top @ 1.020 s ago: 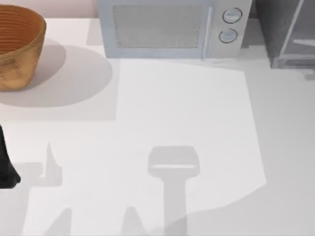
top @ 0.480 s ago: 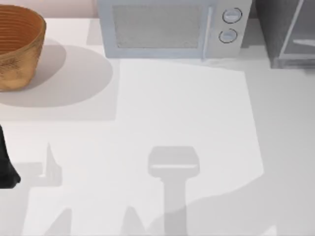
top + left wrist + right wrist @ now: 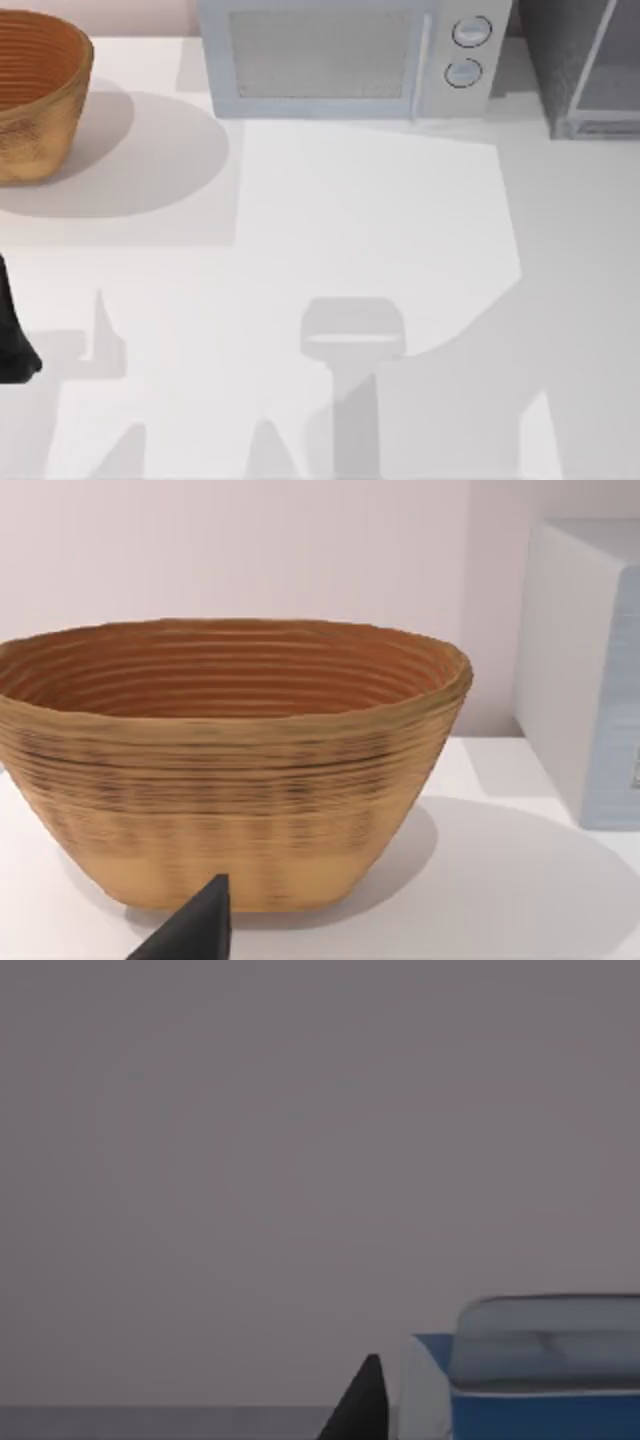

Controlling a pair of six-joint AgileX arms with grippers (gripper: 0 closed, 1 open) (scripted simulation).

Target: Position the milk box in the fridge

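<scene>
the fridge (image 3: 585, 65) stands at the bench's far right corner. the milk box (image 3: 540, 1380) sits beside the right gripper's fingertip (image 3: 360, 1405); whether those jaws grasp it, i cannot tell. a loose hold could drop it. left arm parked at the left edge.

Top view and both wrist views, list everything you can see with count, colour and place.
woven wicker basket: one, tan-brown, table's far left corner.
boxy microwave with two round knobs: one, pale blue-grey, far edge, centre.
tall boxy fridge: one, dark grey with light-grey framed door, far right corner.
small milk box: one, blue and white, close to the right wrist camera.
flat table: one, white, under everything.
left arm: one, black, parked at the table's left edge.
right end effector fingertip: one seen, black, beside the milk box.
</scene>
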